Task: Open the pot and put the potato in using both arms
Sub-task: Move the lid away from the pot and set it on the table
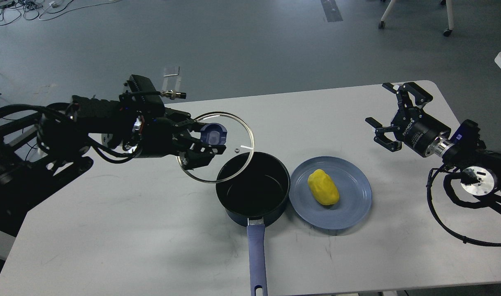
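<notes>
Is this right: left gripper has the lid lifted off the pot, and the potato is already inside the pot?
Not quite. The head view shows the left gripper holding the lid by its knob, lifted off the pot, but the pot is empty. The potato lies on the blue plate beside it.

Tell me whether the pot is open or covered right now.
Open. The pot shows its bare black interior; its glass lid is lifted off to the left, tilted, with the left tool gripping its blue knob.
</notes>
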